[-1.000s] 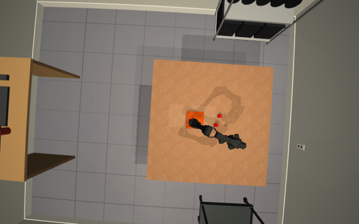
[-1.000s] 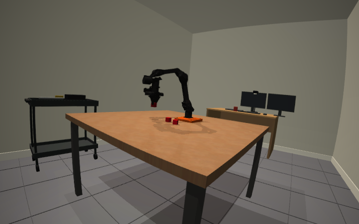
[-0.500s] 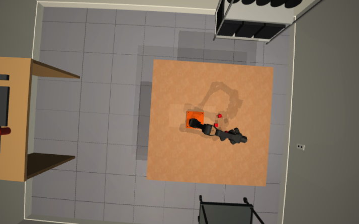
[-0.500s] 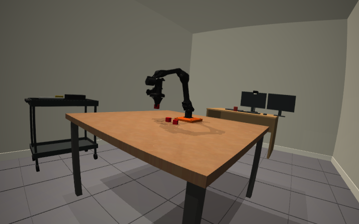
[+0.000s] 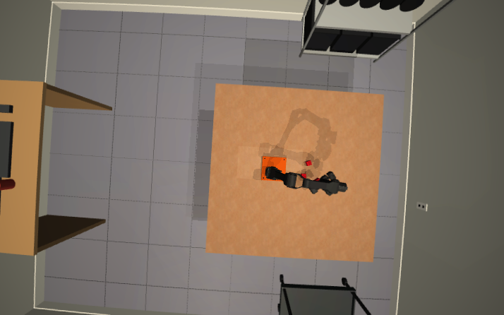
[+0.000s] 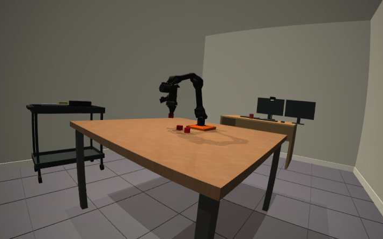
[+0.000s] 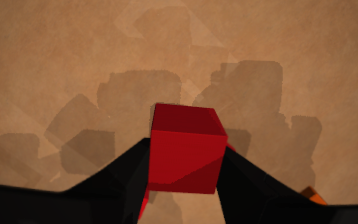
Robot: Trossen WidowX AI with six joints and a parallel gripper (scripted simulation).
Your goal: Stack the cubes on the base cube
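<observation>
Arm (image 5: 305, 183) stretched over table (image 5: 246, 219) — red cube (image 5: 308, 162) just beside, w/ shadow.

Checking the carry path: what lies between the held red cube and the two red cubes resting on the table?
Only bare tabletop and arm shadow; in the exterior view the held cube hangs in the end effector, apart from both resting cubes.

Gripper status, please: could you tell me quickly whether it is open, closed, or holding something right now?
Gripper: closed on a red cube, held above the table.
</observation>
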